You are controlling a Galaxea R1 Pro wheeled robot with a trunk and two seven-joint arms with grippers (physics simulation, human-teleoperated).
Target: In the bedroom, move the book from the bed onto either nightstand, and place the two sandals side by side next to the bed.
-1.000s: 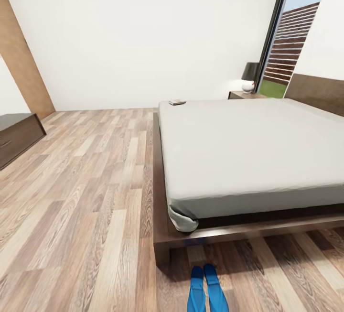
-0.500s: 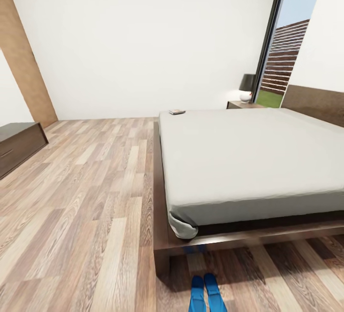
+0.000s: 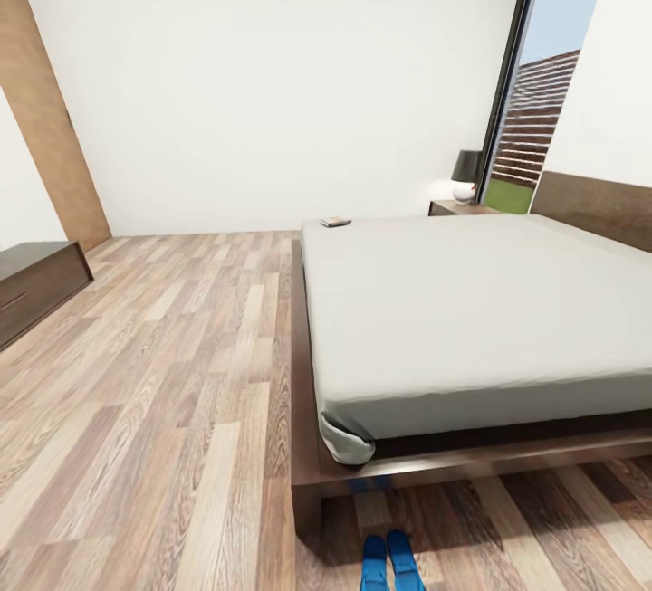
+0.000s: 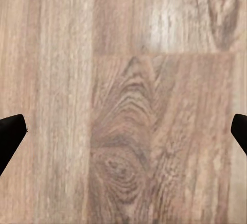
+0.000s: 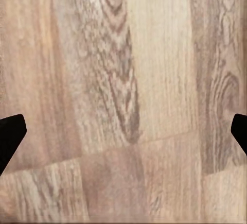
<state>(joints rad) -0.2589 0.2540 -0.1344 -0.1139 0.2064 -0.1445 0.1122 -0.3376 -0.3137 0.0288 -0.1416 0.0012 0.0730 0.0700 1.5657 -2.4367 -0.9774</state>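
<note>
From the head view, the bed [image 3: 471, 319] stretches away on the right, with the book [image 3: 335, 222] lying at the mattress's far left corner, well apart from the nightstand [image 3: 460, 207] beyond it, which carries a dark-shaded lamp [image 3: 467, 176]. The two sandals [image 3: 391, 564] lie side by side on the floor [image 3: 163, 374] just off the bed's near corner, their rear ends cut off by the picture's edge. The risk I judge: rolling toward the book could run the base over the sandals and scatter them. The book's cover is too small to read. In the left wrist view, the left tool [image 4: 123, 131] hangs over bare planks, fingertips spread wide, holding nothing. In the right wrist view, the right tool [image 5: 123, 131] is likewise wide apart and empty over floor.
</note>
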